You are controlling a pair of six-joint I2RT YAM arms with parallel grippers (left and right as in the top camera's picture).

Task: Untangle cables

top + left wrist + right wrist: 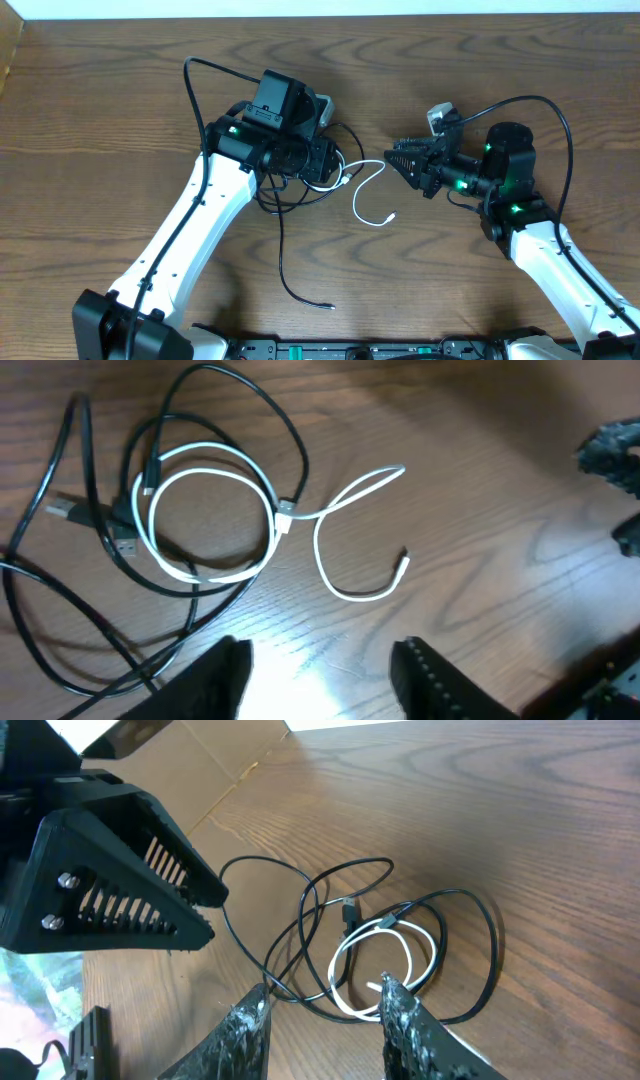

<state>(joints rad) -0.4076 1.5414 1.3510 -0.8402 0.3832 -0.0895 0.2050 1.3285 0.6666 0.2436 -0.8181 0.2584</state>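
The cables lie in a tangle on the wooden table. A white cable (356,205) is coiled inside loops of black cable (281,250), and its tail curls out to the right. In the left wrist view the white coil (283,515) and black loops (60,610) lie ahead and to the left of my left gripper (320,665), which is open over bare wood. My right gripper (322,1010) is also open, with nothing between its fingers. The white cable (437,942) and black loops (493,945) lie just beyond its tips, and a white end lies beside the right-hand fingertip (398,1005).
The left arm's wrist (285,125) hangs over the tangle and hides part of it from above. My right gripper (395,160) points left toward it. One black strand runs to the front edge (330,307). A cardboard sheet (230,760) lies at the left side.
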